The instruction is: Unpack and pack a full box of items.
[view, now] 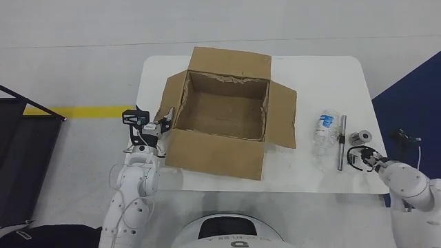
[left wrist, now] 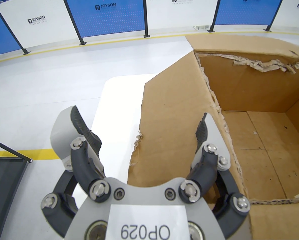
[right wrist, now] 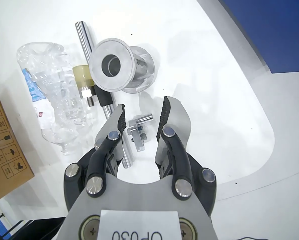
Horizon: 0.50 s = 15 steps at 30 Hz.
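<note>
White surface [view: 310,76] on a pale floor, with blue and white panels behind. Right pincer [right wrist: 144,102] hangs near the front right corner, its jaws moderately apart and holding nothing. A small metal bracket [right wrist: 139,133] lies on the surface below the gap, clear of both fingers as far as can be seen. Just beyond it a metal spool [right wrist: 119,68] stands upright, one flange facing the wrist camera. Beside the spool, toward the box [right wrist: 4,138], a steel rod [right wrist: 85,38] runs front to back, its near end passing under one finger. A short fitting [right wrist: 83,81] with a cream cap and threaded tip lies just beside the rod, and a crumpled clear bottle [right wrist: 51,83] lies next to that. Left pincer [left wrist: 139,112] is at the left edge, jaws wide and holding nothing, over the box's left flap [left wrist: 169,96]; whether it touches the flap I cannot tell. The box sits mid-surface, all four flaps folded out, its cardboard floor showing between torn-edged walls
</note>
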Tool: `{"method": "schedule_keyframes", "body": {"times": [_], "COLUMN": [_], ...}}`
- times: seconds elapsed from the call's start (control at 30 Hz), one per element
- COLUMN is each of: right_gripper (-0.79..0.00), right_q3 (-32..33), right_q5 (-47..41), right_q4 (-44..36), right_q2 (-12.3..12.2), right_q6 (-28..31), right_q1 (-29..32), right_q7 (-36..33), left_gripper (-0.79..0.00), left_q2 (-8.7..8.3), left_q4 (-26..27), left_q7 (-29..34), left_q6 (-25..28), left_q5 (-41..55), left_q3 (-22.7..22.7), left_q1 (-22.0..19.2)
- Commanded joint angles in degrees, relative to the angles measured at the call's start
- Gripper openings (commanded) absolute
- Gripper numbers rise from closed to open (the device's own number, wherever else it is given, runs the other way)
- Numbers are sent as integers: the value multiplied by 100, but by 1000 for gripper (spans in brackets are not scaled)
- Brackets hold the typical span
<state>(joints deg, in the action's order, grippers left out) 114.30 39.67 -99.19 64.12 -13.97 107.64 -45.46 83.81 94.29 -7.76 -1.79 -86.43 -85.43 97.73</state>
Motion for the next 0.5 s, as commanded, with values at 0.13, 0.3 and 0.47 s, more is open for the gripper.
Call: {"method": "schedule_keyframes", "body": {"times": [0.13, 0.3, 0.47], "right_gripper": [-502, -520, -511], "right_q3": [-88, -171, -211], "right_q5": [166, 326, 419], "right_q4": [44, 85, 167], "right_q2": [-21, -27, -38], "right_q6": [413, 381, 500], "right_q1": [68, 42, 40], "right_q7": [-121, -164, -244], "left_gripper": [0, 0, 0], "left_q2": [0, 0, 0], "left_q4": [0, 0, 0], "left_q7": [0, 0, 0], "left_q6": [0, 0, 0], "left_q5": [0, 0, 0], "left_q3": [0, 0, 0], "left_q1": [0, 0, 0]}}
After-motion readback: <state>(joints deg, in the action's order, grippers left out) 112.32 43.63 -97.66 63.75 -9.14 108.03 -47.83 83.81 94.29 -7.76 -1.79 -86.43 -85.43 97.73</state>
